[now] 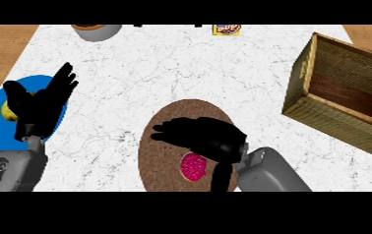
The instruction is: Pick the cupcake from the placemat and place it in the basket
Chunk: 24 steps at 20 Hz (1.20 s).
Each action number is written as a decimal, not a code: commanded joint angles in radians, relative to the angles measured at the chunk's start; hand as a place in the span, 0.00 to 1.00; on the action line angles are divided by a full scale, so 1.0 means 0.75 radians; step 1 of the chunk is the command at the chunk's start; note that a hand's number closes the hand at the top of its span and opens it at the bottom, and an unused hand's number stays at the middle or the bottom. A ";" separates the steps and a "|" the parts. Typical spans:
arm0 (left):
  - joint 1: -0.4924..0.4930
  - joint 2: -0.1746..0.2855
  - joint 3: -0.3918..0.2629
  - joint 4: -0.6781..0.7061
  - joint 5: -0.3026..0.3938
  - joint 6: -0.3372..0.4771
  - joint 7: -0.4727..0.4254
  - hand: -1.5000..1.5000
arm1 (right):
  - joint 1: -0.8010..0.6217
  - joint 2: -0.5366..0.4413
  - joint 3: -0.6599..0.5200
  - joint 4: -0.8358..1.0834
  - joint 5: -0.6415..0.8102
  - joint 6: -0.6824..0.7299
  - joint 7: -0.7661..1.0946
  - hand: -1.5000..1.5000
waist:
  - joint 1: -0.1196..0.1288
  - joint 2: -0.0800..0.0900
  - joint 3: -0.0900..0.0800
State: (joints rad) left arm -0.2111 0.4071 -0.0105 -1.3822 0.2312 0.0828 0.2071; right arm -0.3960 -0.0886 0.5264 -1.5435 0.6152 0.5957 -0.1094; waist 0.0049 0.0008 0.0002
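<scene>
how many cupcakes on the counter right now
1. The pink cupcake lies on the brown placemat, near its middle, just below the right hand in the view. Another could be hidden under that hand.

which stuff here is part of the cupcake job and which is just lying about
For the job: cupcake, placemat, basket, right hand

Lying about: blue plate, grey bowl, yellow packet, left hand resting open at the left
</scene>
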 commanded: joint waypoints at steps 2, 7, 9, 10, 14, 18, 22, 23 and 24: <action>0.034 -0.048 0.032 0.065 -0.038 -0.038 -0.097 0.50 | -0.020 0.007 0.029 0.053 0.100 0.041 -0.020 0.00 | -0.005 -0.001 -0.001; 0.000 -0.093 0.042 0.049 -0.092 -0.027 -0.037 0.50 | -0.091 0.039 -0.040 0.246 0.195 -0.015 -0.157 0.00 | -0.002 0.000 0.000; 0.031 -0.075 0.087 0.034 -0.070 -0.085 -0.041 0.50 | -0.043 -0.007 -0.057 0.206 0.205 0.000 -0.235 0.00 | -0.003 -0.001 0.000; -0.005 -0.030 0.112 -0.019 -0.056 -0.084 0.028 0.50 | -0.085 -0.035 -0.123 0.207 0.165 0.043 -0.241 0.00 | -0.002 -0.001 0.000; -0.090 -0.102 0.071 0.030 -0.130 -0.044 0.051 0.50 | -0.037 0.025 -0.074 0.253 0.197 0.038 -0.286 0.00 | -0.006 0.000 0.000; -0.044 -0.099 0.130 0.037 -0.119 -0.102 0.023 0.50 | 0.043 -0.035 -0.115 0.131 0.187 0.097 -0.361 0.00 | -0.008 -0.001 0.000; -0.019 -0.121 0.136 0.051 -0.165 -0.119 -0.011 0.50 | 0.019 -0.009 -0.119 0.220 0.250 0.082 -0.424 0.00 | -0.005 -0.001 0.000; -0.031 -0.102 0.177 0.077 -0.127 -0.144 -0.027 0.50 | 0.069 -0.024 -0.068 0.225 0.292 0.021 -0.459 0.00 | -0.005 -0.001 0.000; -0.036 -0.105 0.165 0.062 -0.143 -0.147 -0.020 0.50 | 0.091 -0.008 -0.042 0.194 0.336 -0.011 -0.417 0.00 | -0.006 -0.001 0.000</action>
State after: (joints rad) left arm -0.2256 0.3236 0.0894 -1.3510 0.1287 -0.0021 0.2001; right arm -0.3604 -0.0976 0.4684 -1.4025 0.8055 0.6306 -0.4004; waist 0.0007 0.0000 0.0000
